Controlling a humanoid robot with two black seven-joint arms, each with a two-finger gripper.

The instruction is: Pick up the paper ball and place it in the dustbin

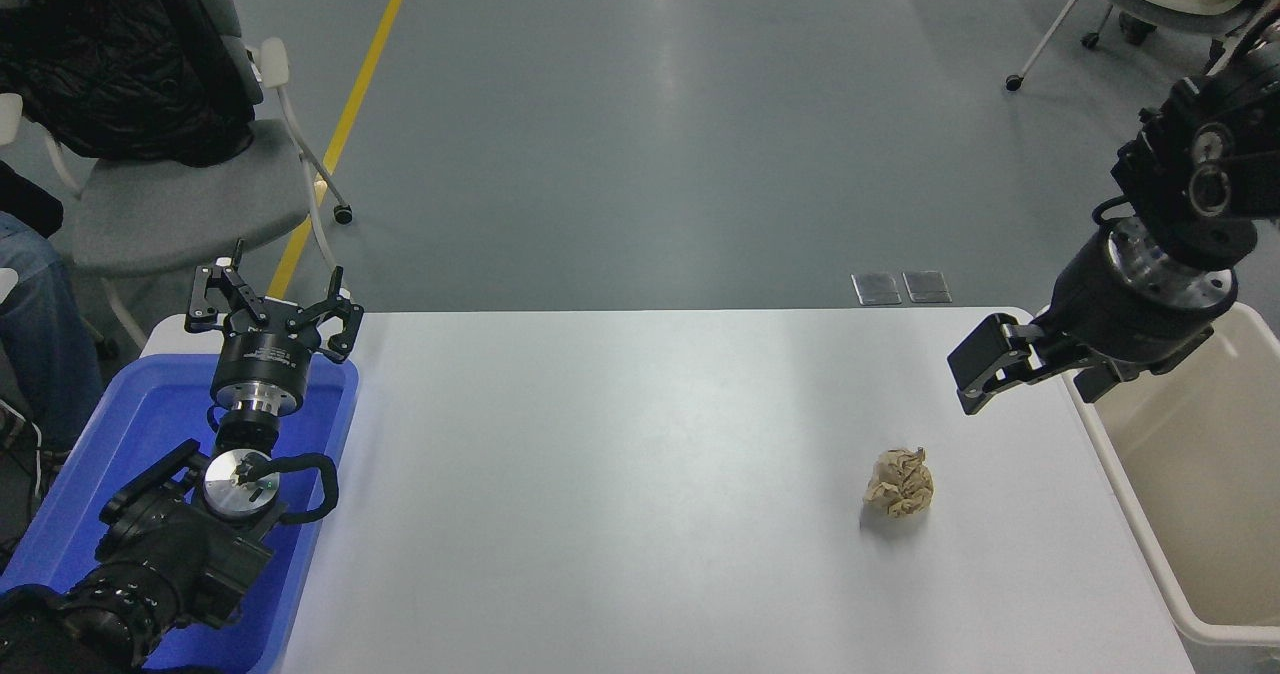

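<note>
I see the paper ball [899, 482] lying loose on the white table [620, 494], just beside the dustbin [1130, 494] on its inner side. My right gripper [985, 364] hangs above the table, near the ball on its far side, holding nothing; from this angle I cannot tell how wide it stands. The light wad could skid away if one finger touches first. The left gripper [272, 306] is parked, spread and empty, over the blue tray [320, 424]. The dustbin is cut off at the frame's edge.
</note>
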